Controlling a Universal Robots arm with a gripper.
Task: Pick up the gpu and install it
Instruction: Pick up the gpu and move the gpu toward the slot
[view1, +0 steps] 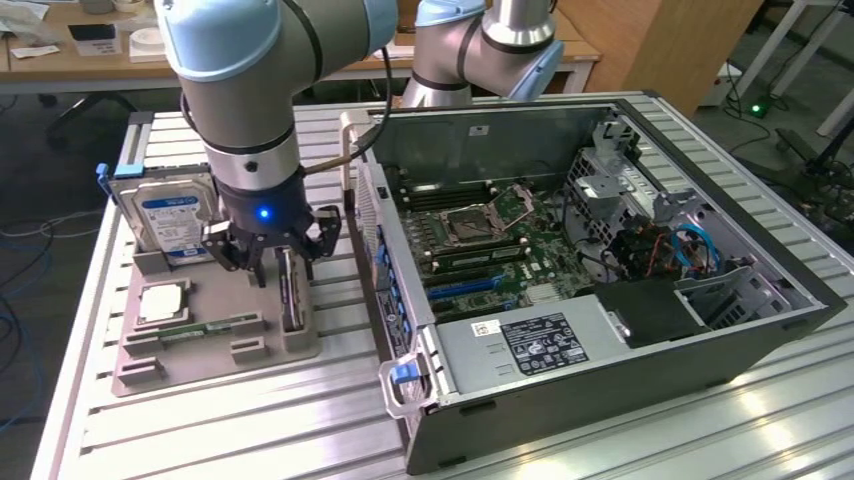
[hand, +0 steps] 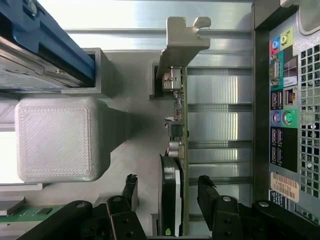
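Note:
The gpu (view1: 290, 292) stands on its long edge in a slot of the grey holder tray (view1: 200, 365), on the exterior view's left of the computer case. In the wrist view the gpu (hand: 178, 135) is seen edge-on, with green board, round black fan and silver end bracket (hand: 181, 40). My gripper (view1: 274, 255) hangs right over the card. The gripper (hand: 168, 187) is open, its black fingers (hand: 131, 186) straddling the fan end with a gap on each side.
The open computer case (view1: 747, 330) lies with its motherboard (view1: 481, 235) exposed; its rear port panel (hand: 282, 115) is close beside the card. The tray also holds a hard drive (view1: 171, 215), a processor (view1: 160, 303) and a memory stick (view1: 207, 328). A second arm (view1: 481, 50) stands behind.

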